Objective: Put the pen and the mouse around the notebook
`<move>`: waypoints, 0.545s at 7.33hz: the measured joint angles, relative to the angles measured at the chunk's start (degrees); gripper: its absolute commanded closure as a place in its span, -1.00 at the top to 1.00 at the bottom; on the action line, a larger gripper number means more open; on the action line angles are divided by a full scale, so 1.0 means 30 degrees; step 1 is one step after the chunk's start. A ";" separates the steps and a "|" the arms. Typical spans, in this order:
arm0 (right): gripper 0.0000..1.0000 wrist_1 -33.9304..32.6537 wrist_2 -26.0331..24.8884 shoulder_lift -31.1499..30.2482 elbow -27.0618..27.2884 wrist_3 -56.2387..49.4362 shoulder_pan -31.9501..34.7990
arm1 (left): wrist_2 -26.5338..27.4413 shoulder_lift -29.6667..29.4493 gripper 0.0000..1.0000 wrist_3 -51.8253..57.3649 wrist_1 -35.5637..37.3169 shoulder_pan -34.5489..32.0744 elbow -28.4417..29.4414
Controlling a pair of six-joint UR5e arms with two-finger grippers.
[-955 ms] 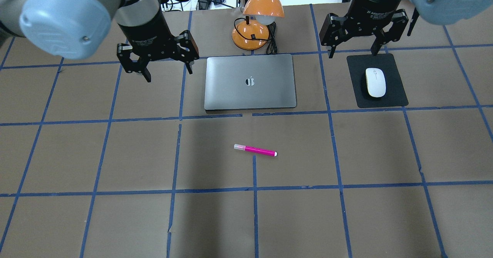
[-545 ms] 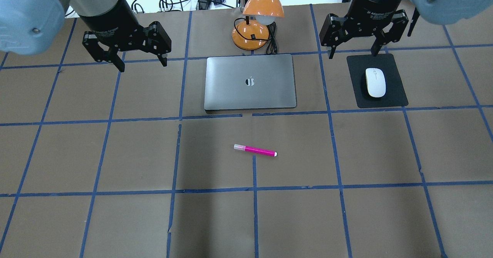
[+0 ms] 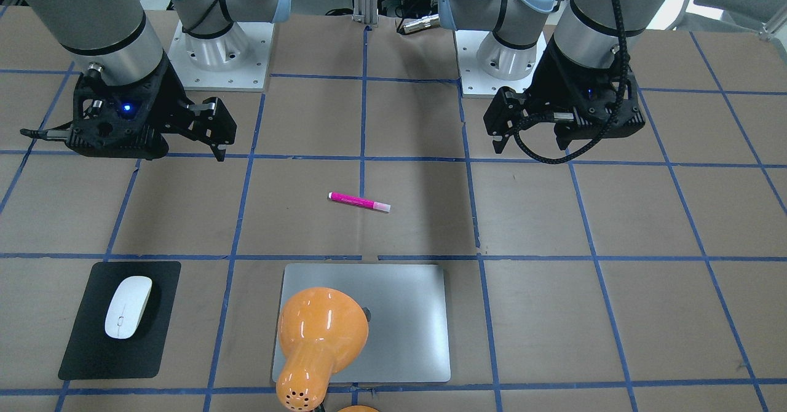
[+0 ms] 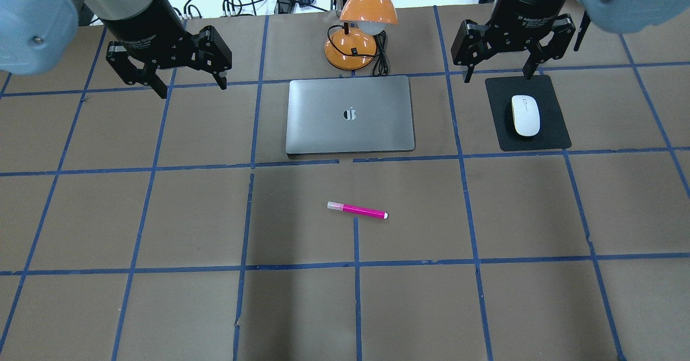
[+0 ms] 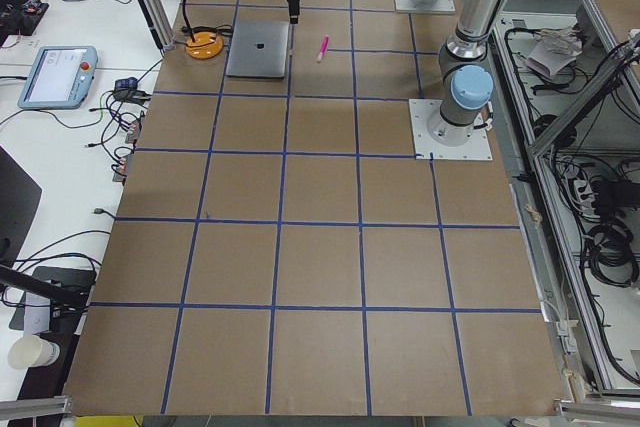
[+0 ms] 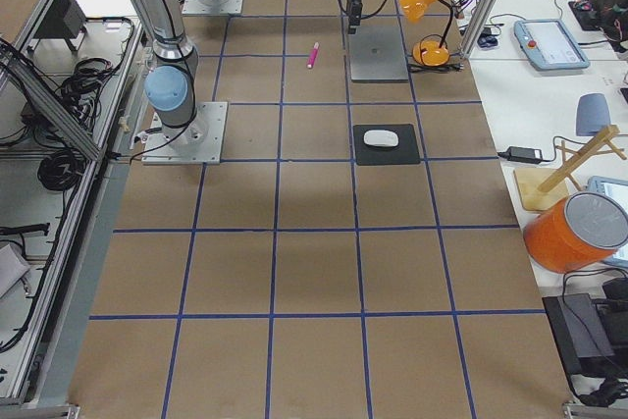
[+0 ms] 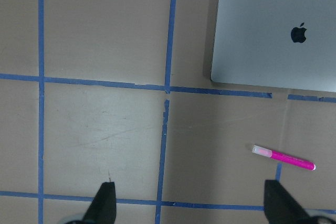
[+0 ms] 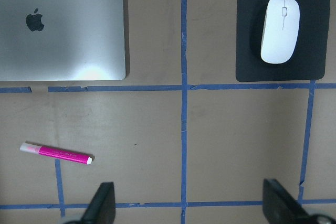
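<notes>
The magenta pen [image 4: 357, 210] lies flat on the brown table, in front of the notebook [image 4: 350, 115] and clear of it. That silver-grey notebook is shut. On a black mat to its right rests the white mouse [image 4: 525, 115]. My left gripper [image 4: 191, 89] hangs open and empty above the table, left of the notebook's far corner. Just behind the mat's far edge, my right gripper [image 4: 497, 76] is open with nothing in it. The left wrist view holds the pen [image 7: 283, 157] and notebook [image 7: 278, 30]. In the right wrist view are the mouse [image 8: 280, 30] and pen [image 8: 56, 153].
An orange desk lamp [image 4: 369, 5] with a black cord stands right behind the notebook. The black mat [image 4: 555, 134] lies under the mouse. Blue tape lines grid the table. Cables sit beyond the far edge.
My left gripper has swung left and back, away from the notebook's left edge, still open. The right gripper has barely shifted. Pen, mouse and notebook have not moved.
</notes>
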 measured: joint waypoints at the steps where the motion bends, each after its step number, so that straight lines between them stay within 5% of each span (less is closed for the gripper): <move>1: 1.00 -0.0008 0.0030 -0.0003 0.0010 -0.0002 -0.0009 | -0.0012 -0.0007 1.00 -0.0037 0.0045 0.0000 0.0008; 4: 1.00 0.0017 0.0124 -0.0018 0.0025 -0.0001 -0.0182 | 0.0027 -0.0025 1.00 -0.0030 0.0092 -0.0001 -0.0091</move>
